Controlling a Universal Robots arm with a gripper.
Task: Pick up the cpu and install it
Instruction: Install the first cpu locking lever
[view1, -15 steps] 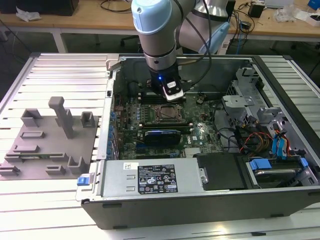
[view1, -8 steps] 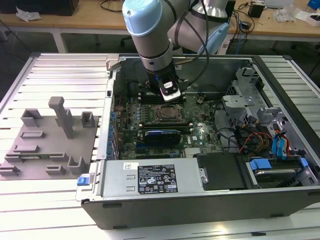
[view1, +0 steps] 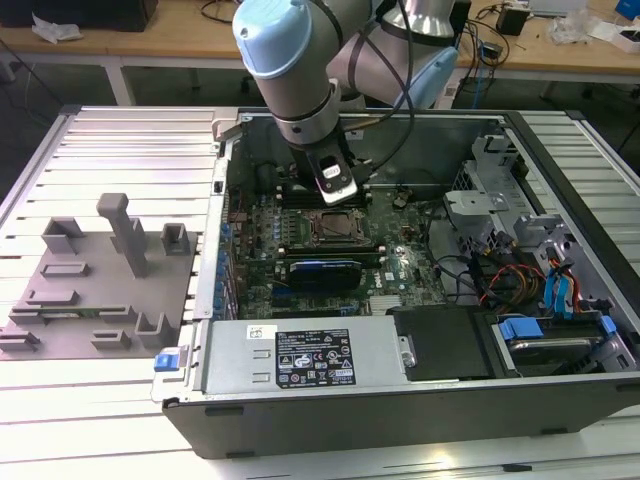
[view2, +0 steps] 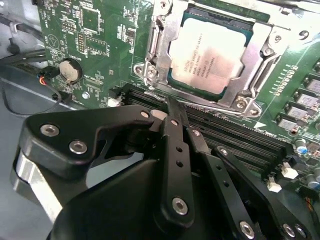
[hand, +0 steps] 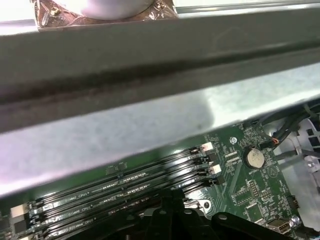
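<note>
The cpu (view2: 212, 57) sits flat inside the socket frame (view2: 150, 65) on the green motherboard (view2: 95, 35), its pale silver top facing up and the metal frame lying around its edges; in the second wrist view a thin wire lever (view2: 220, 107) runs along the near edge of the frame. In the exterior view the socket (view1: 333, 228) lies in the middle of the open computer case (view1: 400, 400), directly under the arm's wrist. The gripper (view2: 172, 107) hangs just beside the socket, over the black memory slots (view2: 235, 137); its black fingers (view2: 175, 150) are drawn close together with only a narrow slit between them and nothing held. A round coin battery (view2: 70, 70) sits on the board well apart from the socket. On the exterior view's left, a grey fixture with blocks and posts (view1: 100, 280) rests on the ribbed desk (view1: 90, 400) beside the case. A wooden bench (view1: 180, 40) stands at the far side.
</note>
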